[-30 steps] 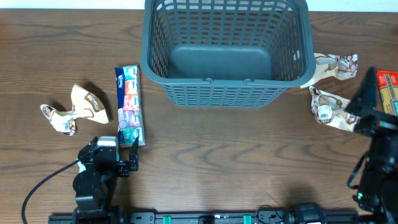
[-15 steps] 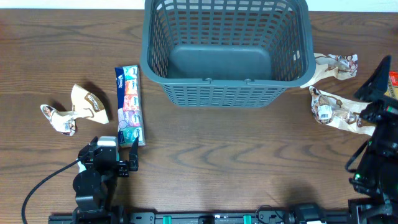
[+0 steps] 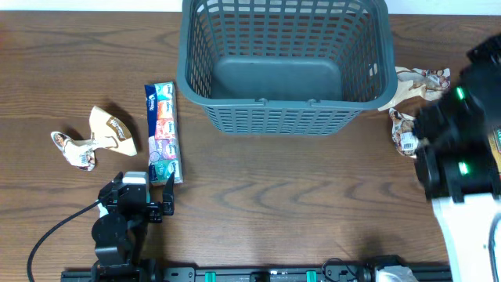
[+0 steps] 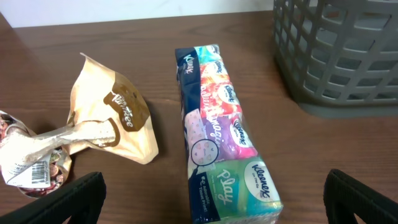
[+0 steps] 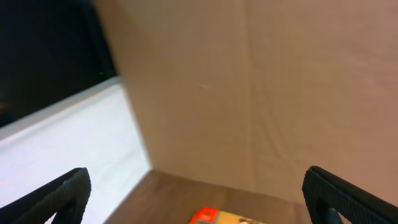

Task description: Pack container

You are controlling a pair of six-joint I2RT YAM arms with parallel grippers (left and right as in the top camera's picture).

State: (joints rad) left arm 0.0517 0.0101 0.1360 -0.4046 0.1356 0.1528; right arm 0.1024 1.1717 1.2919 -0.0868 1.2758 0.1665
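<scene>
The dark grey lattice basket (image 3: 286, 63) stands empty at the back middle of the table; its corner shows in the left wrist view (image 4: 348, 56). A long Kleenex tissue pack (image 3: 163, 133) lies left of it, also in the left wrist view (image 4: 221, 130). My left gripper (image 3: 149, 200) is open and empty, its fingers either side of the pack's near end (image 4: 214, 199), not touching it. My right gripper (image 5: 199, 199) is open and empty, raised and pointing at the far right wall. The right arm (image 3: 462, 149) hides part of the table's right side.
A tan and printed crumpled wrapper (image 3: 72, 149) lies at the left. Two crumpled wrappers (image 3: 423, 82) (image 3: 405, 135) lie right of the basket. A red and yellow packet (image 5: 214, 218) lies below my right gripper near the table's right edge.
My right arm has turned and swung sideways, now covering the red and yellow packet and part of a wrapper. The left arm has not moved.
</scene>
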